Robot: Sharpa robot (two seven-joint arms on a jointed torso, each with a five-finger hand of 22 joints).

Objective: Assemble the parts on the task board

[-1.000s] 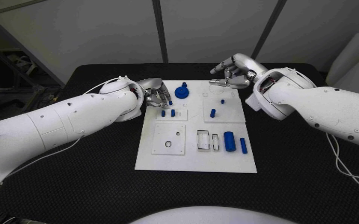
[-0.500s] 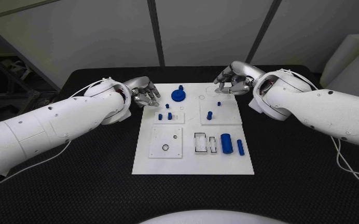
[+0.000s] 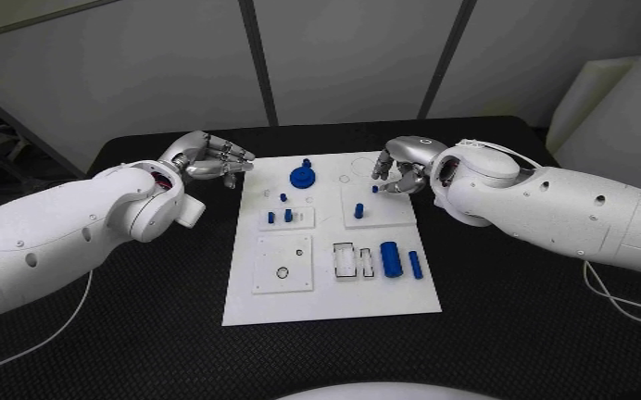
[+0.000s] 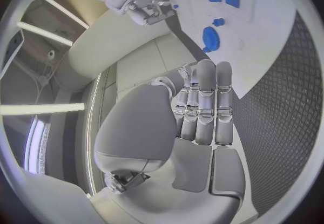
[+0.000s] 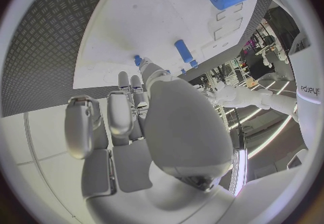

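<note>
Left hand (image 3: 211,161) off board's far left corner, over black table (image 3: 120,326), fingers slightly bent, nothing held. Right hand (image 3: 399,168) at task board (image 3: 334,293) far right edge, fingers bunched; grip cannot tell. Blue parts: round knob (image 3: 303,177) near far edge, pegs (image 3: 358,209) mid-board, cylinder (image 3: 392,259) by right edge.

The setting is a robotics laboratory or test cell. A black, textured surface (image 3: 160,326) stands before plain grey partition panels (image 3: 347,39) joined by dark vertical seams across the upper half of the frame. A white task board (image 3: 334,303) with recessed fixtures lies at centre frame on the surface, as a purpose-made test fixture. In the left wrist view, long strip ceiling lights (image 4: 40,108) appear at the left of the frame, typical of an indoor technical workspace.
</note>
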